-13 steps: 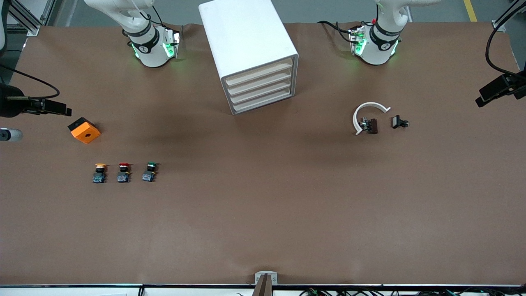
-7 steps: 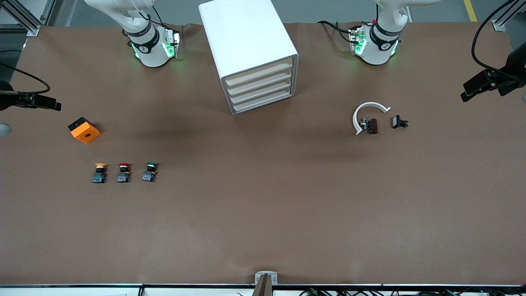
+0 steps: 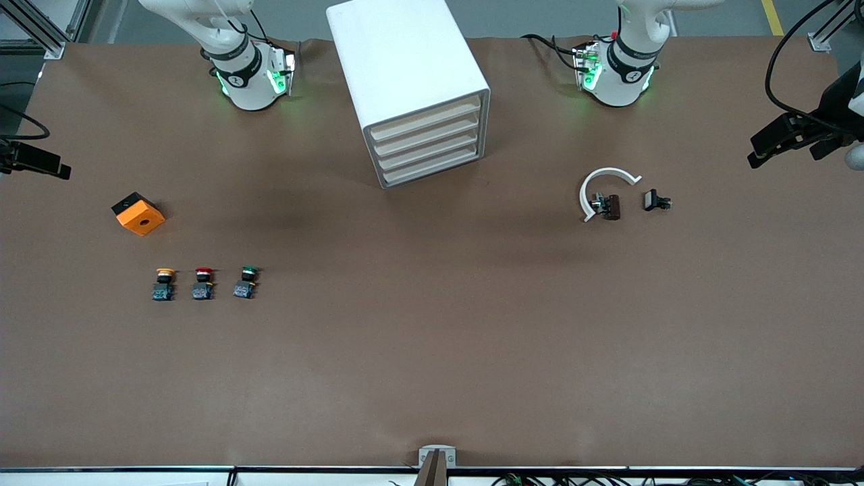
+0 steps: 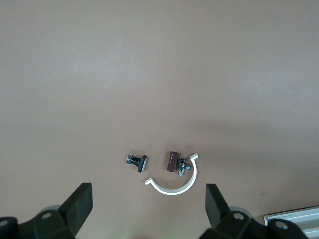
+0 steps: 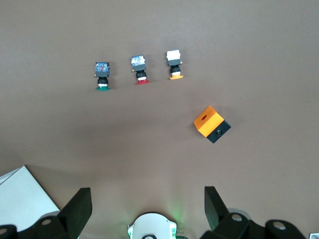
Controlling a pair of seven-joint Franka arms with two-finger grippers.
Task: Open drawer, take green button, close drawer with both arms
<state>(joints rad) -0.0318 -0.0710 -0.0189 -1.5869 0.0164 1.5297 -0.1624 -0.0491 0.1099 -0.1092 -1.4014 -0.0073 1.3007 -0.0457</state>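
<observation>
The white drawer cabinet (image 3: 425, 138) stands between the two arm bases with all its drawers shut; its corner also shows as the cabinet (image 5: 20, 199). The green-capped button (image 3: 247, 282) lies on the open table toward the right arm's end, last in a row of three, and appears as the button (image 5: 102, 74) in the right wrist view. My right gripper (image 3: 39, 162) hangs high at that end of the table, open and empty, as the right gripper (image 5: 147, 206) shows. My left gripper (image 3: 786, 145) hangs high over the other end, open and empty, as the left gripper (image 4: 148, 204) shows.
A red-capped button (image 3: 202, 283) and a yellow-capped button (image 3: 163, 284) lie beside the green one. An orange box (image 3: 138, 213) sits farther from the camera than they do. Toward the left arm's end lie a white C-shaped clamp (image 3: 601, 185), a brown part (image 3: 611, 206) and a black part (image 3: 656, 200).
My right gripper has drifted out toward its end of the table. My left gripper has edged inward over its end. Nothing on the table has moved.
</observation>
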